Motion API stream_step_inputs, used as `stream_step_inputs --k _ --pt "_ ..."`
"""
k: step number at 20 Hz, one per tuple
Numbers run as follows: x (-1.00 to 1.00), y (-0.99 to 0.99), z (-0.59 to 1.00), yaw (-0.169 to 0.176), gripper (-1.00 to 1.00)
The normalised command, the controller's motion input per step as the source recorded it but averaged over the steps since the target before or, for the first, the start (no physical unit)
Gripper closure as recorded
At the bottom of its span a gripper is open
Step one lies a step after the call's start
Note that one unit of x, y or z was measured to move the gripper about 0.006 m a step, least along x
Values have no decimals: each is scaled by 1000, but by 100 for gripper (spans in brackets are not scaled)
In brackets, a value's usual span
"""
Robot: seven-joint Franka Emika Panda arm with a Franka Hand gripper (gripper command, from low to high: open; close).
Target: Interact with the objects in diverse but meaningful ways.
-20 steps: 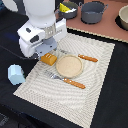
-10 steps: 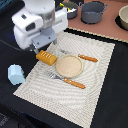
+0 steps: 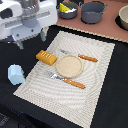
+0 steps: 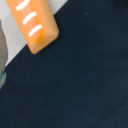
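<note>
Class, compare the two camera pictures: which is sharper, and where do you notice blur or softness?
Exterior view: fairly soft overall, the arm's white housing blurred most, while the bread loaf and plate stay readable. Wrist view: very close, so the bread loaf has fuzzy edges and the dark surface shows no detail.

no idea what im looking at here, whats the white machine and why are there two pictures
The white machine is a robot arm; its grasping part, the end effector, is visible under its own body here, wide open and holding nothing. The wider picture comes from a camera off the arm. The close-up comes from a camera on the wrist, looking down at the golden-brown scored bread loaf. On the striped cloth placemat lie that loaf, a round tan plate and orange-handled cutlery. A pale blue rounded-top block stands on the dark table.
</note>
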Motion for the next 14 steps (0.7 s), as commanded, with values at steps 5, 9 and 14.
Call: stream_step_inputs --k 5,9,14 --pt "-436 -230 -341 175 -100" --pt "-189 -159 68 215 -100" --pt "-10 -135 347 183 -100"
